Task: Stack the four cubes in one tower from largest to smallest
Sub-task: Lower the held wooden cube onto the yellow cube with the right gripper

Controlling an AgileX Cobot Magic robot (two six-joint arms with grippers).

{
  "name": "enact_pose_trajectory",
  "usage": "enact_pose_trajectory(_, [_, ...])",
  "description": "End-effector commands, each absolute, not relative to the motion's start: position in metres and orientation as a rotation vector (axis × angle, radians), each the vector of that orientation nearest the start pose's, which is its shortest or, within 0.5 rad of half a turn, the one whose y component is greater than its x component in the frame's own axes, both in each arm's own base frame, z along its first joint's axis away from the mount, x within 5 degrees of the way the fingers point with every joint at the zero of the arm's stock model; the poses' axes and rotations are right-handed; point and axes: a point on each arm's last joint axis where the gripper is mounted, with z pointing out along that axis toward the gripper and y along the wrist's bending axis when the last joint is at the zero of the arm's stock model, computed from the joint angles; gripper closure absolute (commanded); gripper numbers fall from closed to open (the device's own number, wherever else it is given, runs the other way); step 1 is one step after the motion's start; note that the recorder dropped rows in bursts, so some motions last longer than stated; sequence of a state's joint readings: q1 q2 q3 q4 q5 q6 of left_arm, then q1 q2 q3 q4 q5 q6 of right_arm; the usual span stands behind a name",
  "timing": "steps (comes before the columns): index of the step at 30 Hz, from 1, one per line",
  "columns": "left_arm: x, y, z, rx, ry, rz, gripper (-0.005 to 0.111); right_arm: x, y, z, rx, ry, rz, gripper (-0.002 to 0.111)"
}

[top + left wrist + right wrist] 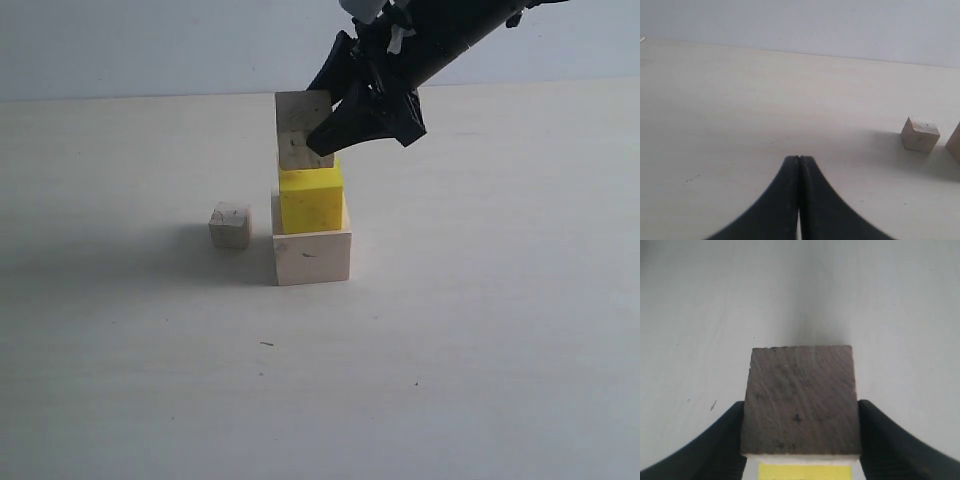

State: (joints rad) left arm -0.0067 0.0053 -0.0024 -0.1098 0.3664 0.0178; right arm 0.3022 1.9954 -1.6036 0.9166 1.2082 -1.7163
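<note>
The large pale wooden cube [312,257] stands on the table with the bright yellow cube [311,199] on top of it. My right gripper [328,126] is shut on a small pale speckled cube [302,130], slightly tilted, directly over the yellow cube; whether it rests on it I cannot tell. The right wrist view shows that cube [800,407] between the fingers [875,440], with the yellow cube [805,472] below. The other small cube [230,226] sits on the table left of the tower. My left gripper [799,159] is shut and empty, high over the table, well away from that small cube [920,134].
The pale tabletop [470,350] stretches around the tower, backed by a plain wall [150,40]. An edge of the large cube [956,142] shows in the left wrist view. My right arm [440,40] reaches down from above right.
</note>
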Motion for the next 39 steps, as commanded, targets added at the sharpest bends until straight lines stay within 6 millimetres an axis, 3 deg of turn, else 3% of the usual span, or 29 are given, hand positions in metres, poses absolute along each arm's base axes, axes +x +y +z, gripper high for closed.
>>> enact_pose_trajectory(1, [0.053,-0.004,0.181,-0.034,1.839,-0.099,0.107,0.374,0.187,0.253,-1.820,1.583,0.811,0.108])
enact_pose_trajectory(39, [0.053,-0.004,0.181,-0.034,1.839,-0.099,0.107,0.377,0.188,0.242,-1.811,1.629,0.838,0.108])
